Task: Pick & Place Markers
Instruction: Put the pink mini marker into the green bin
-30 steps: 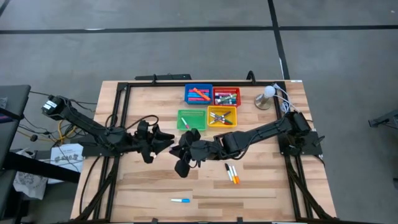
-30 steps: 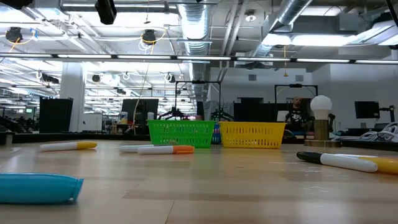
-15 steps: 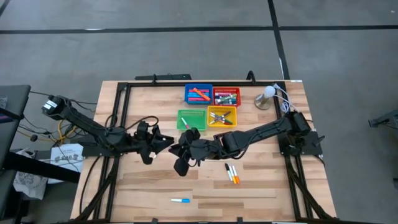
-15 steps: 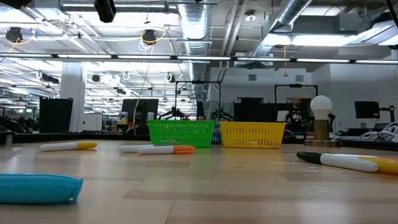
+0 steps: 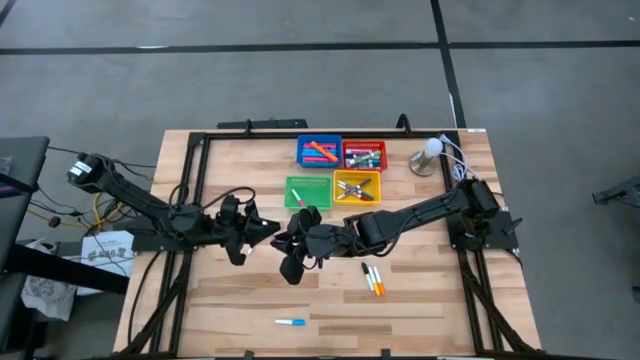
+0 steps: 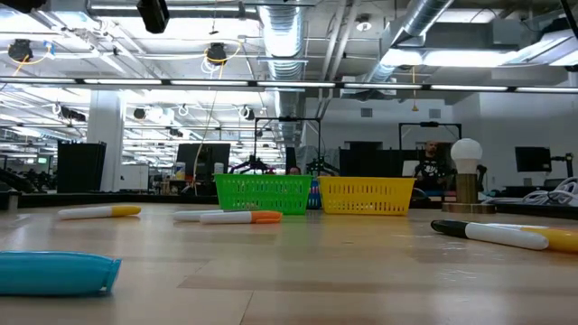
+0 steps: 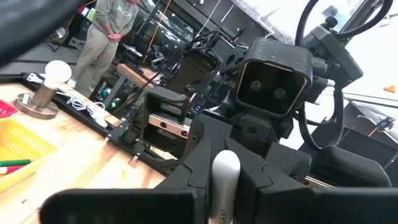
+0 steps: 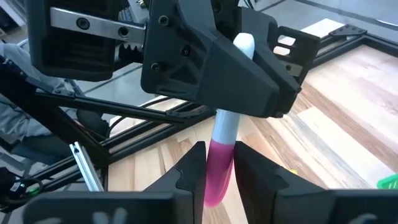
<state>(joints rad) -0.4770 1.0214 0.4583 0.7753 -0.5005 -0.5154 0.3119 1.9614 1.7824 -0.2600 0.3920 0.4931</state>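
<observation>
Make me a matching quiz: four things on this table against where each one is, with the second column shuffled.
Things:
1. pink marker
2. blue marker
3. lamp
4. yellow tray

Places:
A. alone on bare wood
B. beside the green tray
C. gripped in the left end effector
D. by the white cables at a table corner

Pairs: 1-C, 2-A, 3-D, 4-B

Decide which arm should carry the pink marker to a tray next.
Left, probably. The left gripper is shut on the marker at its white body, held above the table, while the right gripper merely sits at its pink end.
</observation>
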